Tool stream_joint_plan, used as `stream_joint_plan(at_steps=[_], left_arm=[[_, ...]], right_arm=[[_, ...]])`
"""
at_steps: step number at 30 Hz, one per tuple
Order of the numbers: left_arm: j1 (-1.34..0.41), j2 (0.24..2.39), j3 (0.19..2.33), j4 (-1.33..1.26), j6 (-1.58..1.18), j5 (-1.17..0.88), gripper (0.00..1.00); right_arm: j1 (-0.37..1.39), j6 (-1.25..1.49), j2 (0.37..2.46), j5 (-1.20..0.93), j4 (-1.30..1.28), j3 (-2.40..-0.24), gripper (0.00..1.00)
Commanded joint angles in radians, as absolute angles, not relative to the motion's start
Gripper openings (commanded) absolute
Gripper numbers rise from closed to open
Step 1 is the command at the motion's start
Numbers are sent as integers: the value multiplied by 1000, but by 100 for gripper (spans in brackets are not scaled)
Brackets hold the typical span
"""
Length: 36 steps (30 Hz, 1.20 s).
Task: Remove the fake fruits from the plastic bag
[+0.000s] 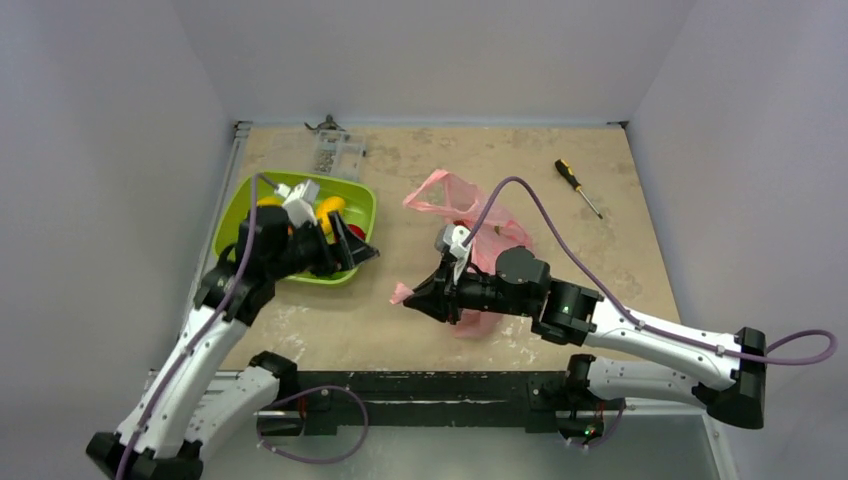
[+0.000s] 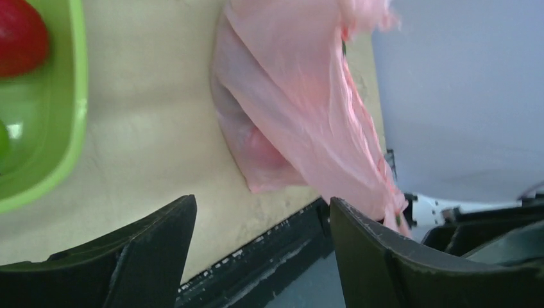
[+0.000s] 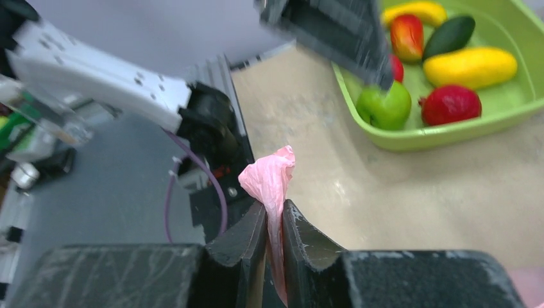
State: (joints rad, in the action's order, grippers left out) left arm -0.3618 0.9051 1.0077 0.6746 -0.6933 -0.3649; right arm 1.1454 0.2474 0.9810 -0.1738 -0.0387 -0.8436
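Observation:
The pink plastic bag (image 1: 495,232) lies crumpled mid-table. My right gripper (image 1: 415,298) is shut on a twisted corner of the bag (image 3: 272,176) and holds it well above the table. My left gripper (image 1: 360,250) is open and empty over the near right corner of the lime-green tray (image 1: 228,222). The left wrist view shows the bag (image 2: 301,109) ahead of the open fingers. The fake fruits lie in the tray: a green apple (image 3: 383,106), some red ones, two yellow ones (image 3: 470,67) and a dark green one (image 3: 449,36). I can see something red inside the bag.
A screwdriver (image 1: 578,187) lies at the back right. A clear plastic box (image 1: 337,153) sits behind the tray. The black rail (image 1: 440,385) runs along the table's near edge. Grey walls close in the left, back and right sides.

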Motion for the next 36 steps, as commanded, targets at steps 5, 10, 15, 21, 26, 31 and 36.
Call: stream_joint_plan(at_steps=[5, 10, 15, 21, 26, 31, 36], left_arm=[[-620, 577, 551, 77, -1185, -264, 83], [-783, 630, 547, -78, -1156, -233, 83], [-875, 678, 518, -115, -1140, -175, 80], [-888, 720, 487, -247, -1178, -190, 83], [-922, 871, 509, -385, -1197, -264, 84], [-960, 939, 491, -447, -1205, -266, 62], [-990, 883, 524, -240, -1096, -208, 39]], right_arm=[[1162, 381, 934, -257, 201, -824, 13], [1167, 453, 901, -183, 231, -744, 15], [1169, 529, 858, -109, 192, -727, 26], [1169, 551, 821, -57, 7, -803, 53], [1170, 509, 873, -8, -249, -943, 68], [1170, 514, 824, 130, -394, -1063, 71], [1168, 698, 774, 533, -612, -1135, 71]])
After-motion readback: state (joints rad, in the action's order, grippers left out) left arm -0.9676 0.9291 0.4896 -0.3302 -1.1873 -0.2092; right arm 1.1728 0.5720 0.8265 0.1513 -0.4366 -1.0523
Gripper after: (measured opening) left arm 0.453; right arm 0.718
